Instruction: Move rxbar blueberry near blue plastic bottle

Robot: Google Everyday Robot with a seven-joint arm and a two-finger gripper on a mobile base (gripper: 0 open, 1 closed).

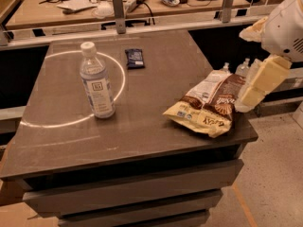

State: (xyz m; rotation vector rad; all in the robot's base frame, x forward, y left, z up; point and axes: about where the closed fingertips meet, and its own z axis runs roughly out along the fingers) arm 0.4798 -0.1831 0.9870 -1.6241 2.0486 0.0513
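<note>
The rxbar blueberry [135, 58] lies flat near the far edge of the dark table [142, 131], in a navy wrapper. The blue plastic bottle [97, 82] stands upright at the table's left, clear with a white cap and a white-blue label. The bar is apart from the bottle, behind it and to its right. My gripper [251, 96] hangs off the table's right edge on the white arm, just beside the chip bag and far from the bar.
A brown-and-yellow chip bag [208, 105] lies at the table's right edge. Two small clear bottles [244, 67] stand behind it. A rail with metal posts [118, 13] and a cluttered desk [71, 4] lie beyond the far edge.
</note>
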